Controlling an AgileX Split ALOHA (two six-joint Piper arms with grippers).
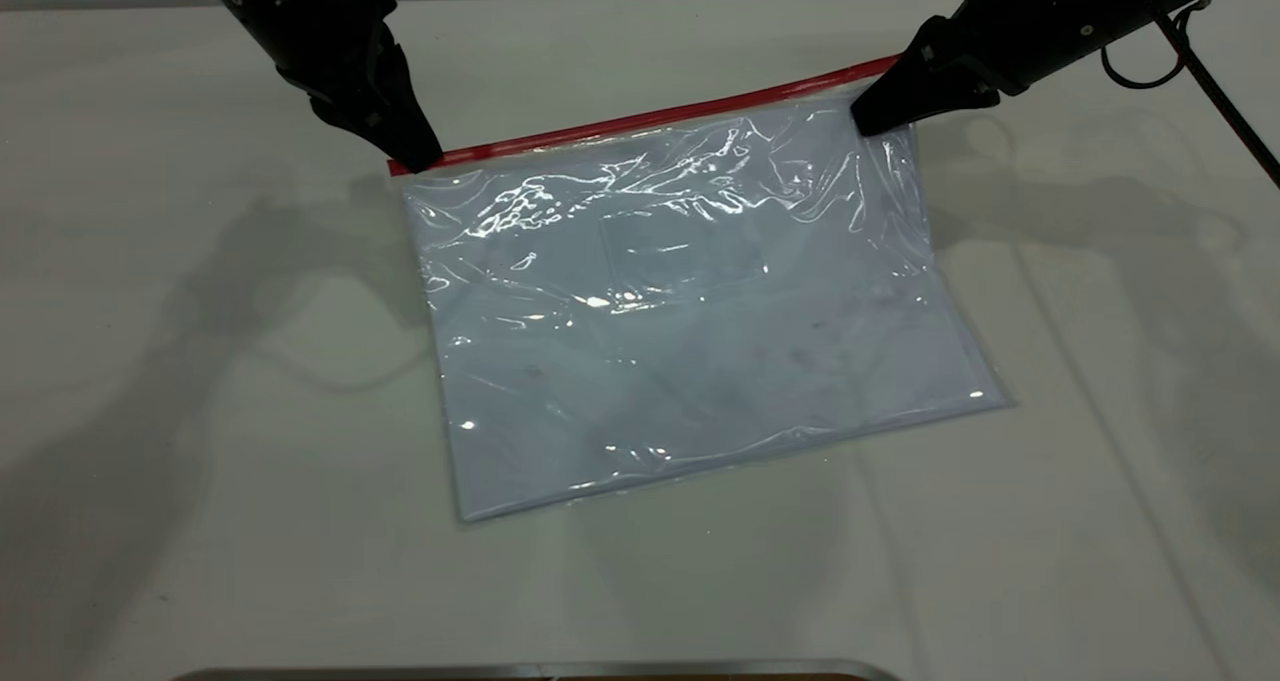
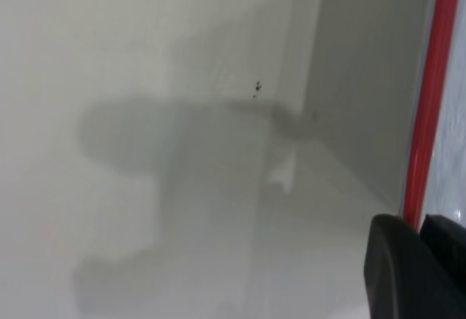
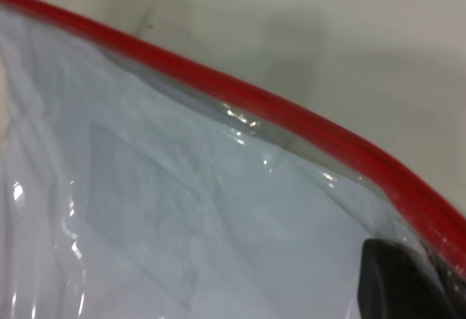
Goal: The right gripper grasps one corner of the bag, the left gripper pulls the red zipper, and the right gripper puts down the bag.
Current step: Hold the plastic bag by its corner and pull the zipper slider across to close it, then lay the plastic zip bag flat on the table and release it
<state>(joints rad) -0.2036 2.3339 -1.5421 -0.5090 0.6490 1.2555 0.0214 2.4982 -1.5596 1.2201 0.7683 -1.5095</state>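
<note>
The bag (image 1: 690, 331) is held with its far edge up off the white table, clear and pale bluish, with a faint label patch. The red zipper (image 1: 640, 121) runs along its far edge. My left gripper (image 1: 420, 156) is at the zipper's left end, its fingers shut around the red strip (image 2: 429, 100); the slider tab is hidden between them. My right gripper (image 1: 868, 121) is at the bag's far right corner (image 1: 890, 86), shut on the crinkled plastic there. In the right wrist view one fingertip (image 3: 397, 282) presses the clear plastic just under the red strip (image 3: 291, 111).
A metal edge (image 1: 540, 671) runs along the table's near side. A black cable (image 1: 1190, 51) hangs from the right arm at the far right. Bare table (image 1: 200, 411) lies to the left, right and front of the bag.
</note>
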